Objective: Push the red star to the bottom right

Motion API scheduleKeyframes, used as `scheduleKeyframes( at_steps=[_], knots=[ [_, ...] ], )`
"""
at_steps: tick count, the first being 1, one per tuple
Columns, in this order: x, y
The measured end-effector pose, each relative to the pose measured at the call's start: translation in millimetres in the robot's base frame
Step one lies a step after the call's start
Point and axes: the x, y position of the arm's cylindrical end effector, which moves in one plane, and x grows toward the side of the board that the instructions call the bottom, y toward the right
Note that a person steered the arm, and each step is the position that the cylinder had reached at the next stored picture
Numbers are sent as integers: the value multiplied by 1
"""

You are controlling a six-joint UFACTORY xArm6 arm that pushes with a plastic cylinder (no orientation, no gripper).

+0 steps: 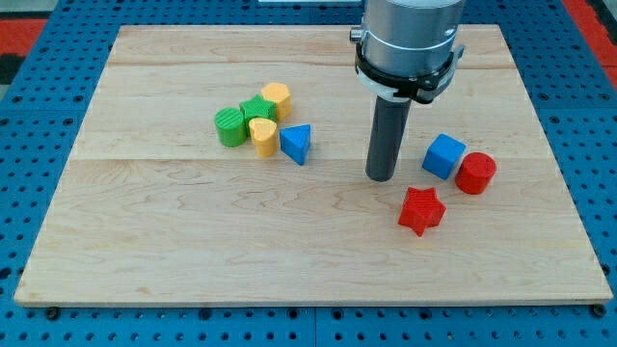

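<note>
My tip [382,177], a bare rod gripping nothing, stands just beside the red star [421,210], at its ten o'clock.

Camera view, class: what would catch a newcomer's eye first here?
The big grey arm with its dark rod dominates the top; my tip rests just up-left of the red star. Right of it sit a blue cube and a red cylinder, touching. A green, yellow and blue cluster sits centre-left.
</note>
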Motion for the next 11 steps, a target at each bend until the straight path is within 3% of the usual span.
scheduleKeyframes(
  at_steps=[1,3,7,11],
  knots=[
    [0,-2],
    [58,2],
    [59,106],
    [51,132]
  ],
)
